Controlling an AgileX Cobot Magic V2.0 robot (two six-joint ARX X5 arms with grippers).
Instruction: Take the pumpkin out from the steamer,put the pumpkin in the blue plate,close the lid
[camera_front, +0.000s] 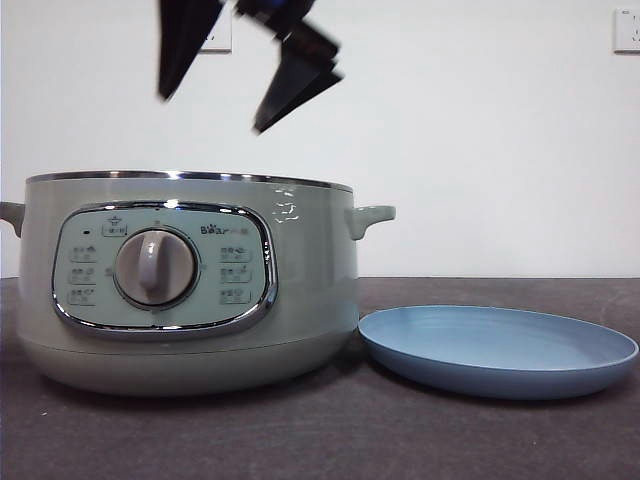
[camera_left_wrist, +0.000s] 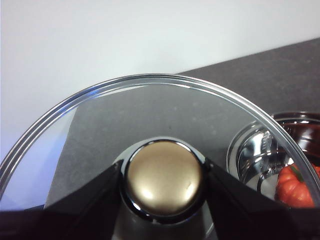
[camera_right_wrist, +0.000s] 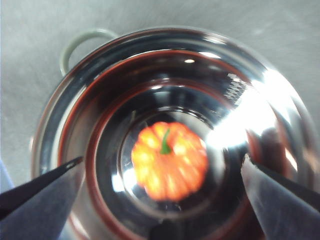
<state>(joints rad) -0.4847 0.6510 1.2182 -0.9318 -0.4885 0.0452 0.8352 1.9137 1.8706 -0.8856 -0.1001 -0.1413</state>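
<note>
Stands early in the task, judging by how things lie. Lid (camera_left_wrist: 150, 115) off the steamer (camera_front: 190, 290) and held up beside it, clamped at its rounded metallic knob (camera_left_wrist: 162, 190) between the closed jaws of the left gripper (camera_left_wrist: 163, 167); shows nowhere in the front view. Through the lid's clear glass, in the left wrist view, the open pot and a slice of the pumpkin (camera_left_wrist: 295, 187) inside it. So the opening counts as done, and nothing beyond that. Pumpkin (camera_right_wrist: 170, 160) sitting upright on the shiny floor of the pot, near the middle, green stem up, untouched. Right gripper (camera_front: 212, 112) hanging above the steamer's open mouth, well clear of the chrome rim in the front view, jaws spread wide and empty; in its own wrist view the two jaw tips stand on either side of the pumpkin but far above it, not around it. Blue plate (camera_front: 500, 350) resting on the dark table (camera_front: 450, 430) just beside the steamer, on the side away from the dial, with nothing visible on it from this low angle. Left to do, by this reading: lower into the pot, close on the pumpkin, lift it over the rim, set it on the blue plate, then bring the lid back down onto the steamer. All three named steps of the task not yet done; only the way in lies clear.
</note>
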